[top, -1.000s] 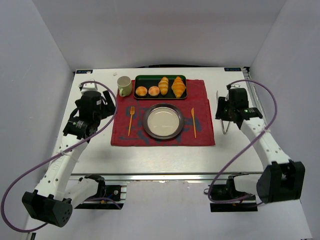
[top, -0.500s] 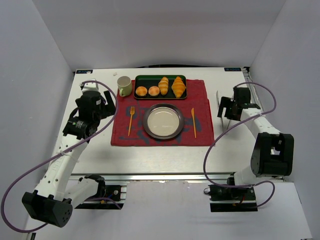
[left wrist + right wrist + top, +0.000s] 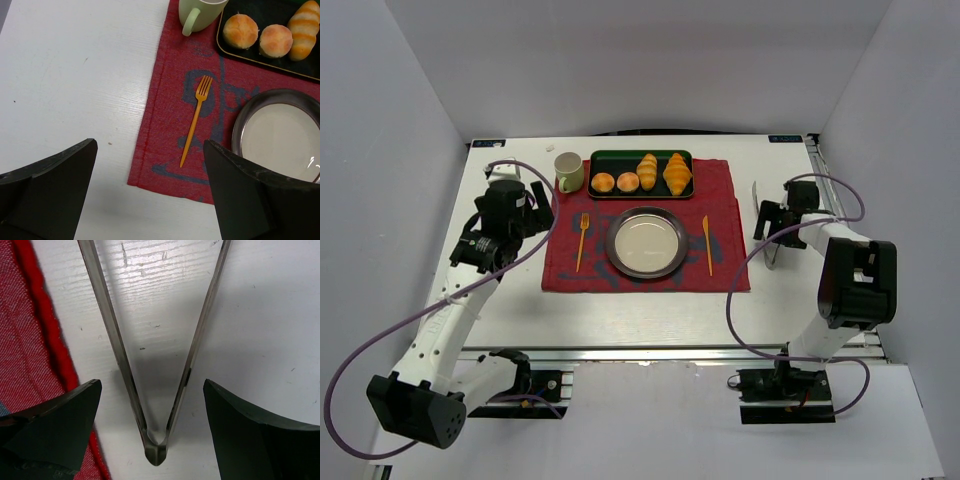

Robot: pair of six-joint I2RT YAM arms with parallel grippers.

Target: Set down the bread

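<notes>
The bread, a wide golden croissant [image 3: 677,173], lies at the right end of the black tray [image 3: 620,160] at the back, untouched. It is out of both wrist views. My right gripper [image 3: 775,226] is open low over the table right of the red mat. In the right wrist view its jaws [image 3: 152,435] stand either side of the hinge end of metal tongs [image 3: 156,452], without touching them. My left gripper [image 3: 527,215] is open and empty, left of the mat. In the left wrist view it [image 3: 150,200] hovers above the mat's near left corner.
The tray also holds a narrow twisted roll [image 3: 647,170] and two round buns [image 3: 616,182]. A green mug [image 3: 568,171] stands left of it. On the red mat [image 3: 720,190] lie a steel plate [image 3: 647,270], an orange fork [image 3: 582,240] and an orange knife [image 3: 707,245].
My right arm has folded upright and its gripper has come down closer over the tongs. My left gripper has barely moved. The bread has not moved.
</notes>
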